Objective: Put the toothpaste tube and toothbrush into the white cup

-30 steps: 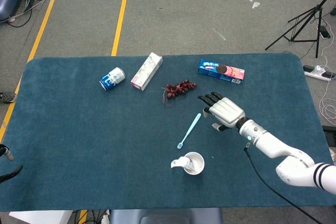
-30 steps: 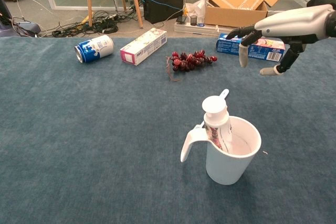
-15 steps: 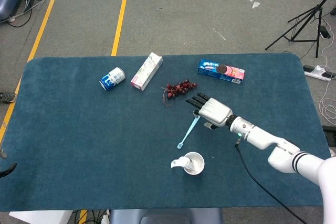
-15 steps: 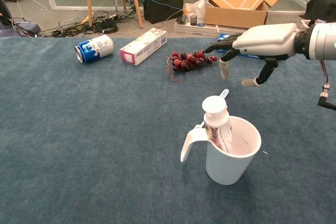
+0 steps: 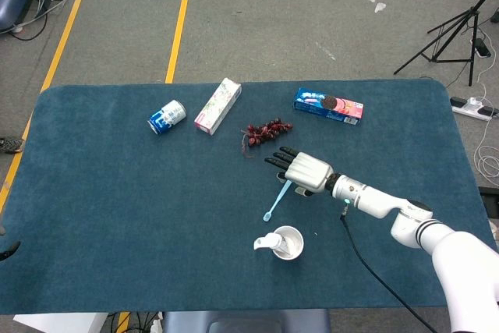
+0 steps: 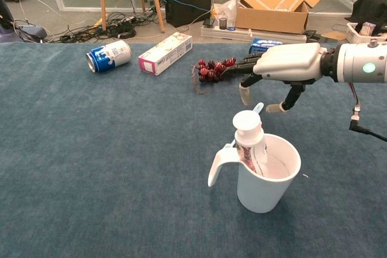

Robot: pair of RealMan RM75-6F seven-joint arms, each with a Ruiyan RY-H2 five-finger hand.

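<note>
The white cup [image 5: 290,246] [image 6: 272,182] stands near the table's front edge. The toothpaste tube [image 6: 248,134] leans upright inside it, its white cap [image 5: 270,241] sticking out. A light blue toothbrush [image 5: 277,201] lies flat just behind the cup; in the chest view only its tip [image 6: 258,108] shows past the tube. My right hand [image 5: 304,171] [image 6: 284,64] hovers over the far end of the toothbrush, fingers spread and pointing left, holding nothing. Of my left hand only a dark sliver [image 5: 8,249] shows at the left edge.
Along the back of the table lie a blue can [image 5: 167,117] [image 6: 109,55], a toothpaste box [image 5: 217,105] [image 6: 165,53], a bunch of dark red grapes [image 5: 267,131] [image 6: 211,69] and a blue cookie pack [image 5: 328,104] [image 6: 263,43]. The grapes sit just beyond my right fingertips.
My right hand has slid left and lower, from beside the toothbrush to over its far end. The left hand has drawn back almost out of the head view.
</note>
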